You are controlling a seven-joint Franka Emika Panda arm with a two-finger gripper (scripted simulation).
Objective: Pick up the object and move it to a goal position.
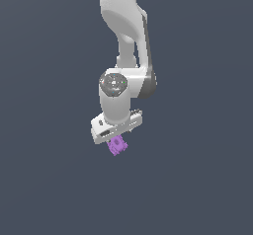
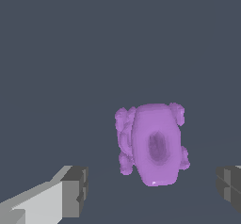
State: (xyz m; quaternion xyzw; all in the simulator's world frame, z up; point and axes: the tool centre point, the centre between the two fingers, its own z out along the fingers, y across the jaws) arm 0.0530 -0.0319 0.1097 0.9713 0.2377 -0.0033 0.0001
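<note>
The exterior view shows the lower part of the white arm (image 1: pixel 123 41) hanging down over a plain dark grey floor (image 1: pixel 44 179), with the gripper (image 1: pixel 117 130) tilted at its low end. The purple block (image 1: pixel 117 145) peeks out just under the gripper there, but that view hides the fingers, so it does not show if they touch it. The wrist view looks down between the fingers. One grey finger pad (image 2: pixel 75 191) sits off to one side of the block (image 2: pixel 153 145) and the other pad (image 2: pixel 229 186) sits off to the other side. The jaws are wide open and hold nothing. There is a clear gap of floor between each pad and the block. The block sits between the two pads and has a dark ring-like dent in its smooth middle and bumpy lobes at its sides. The floor around it looks bare and flat on all sides.
</note>
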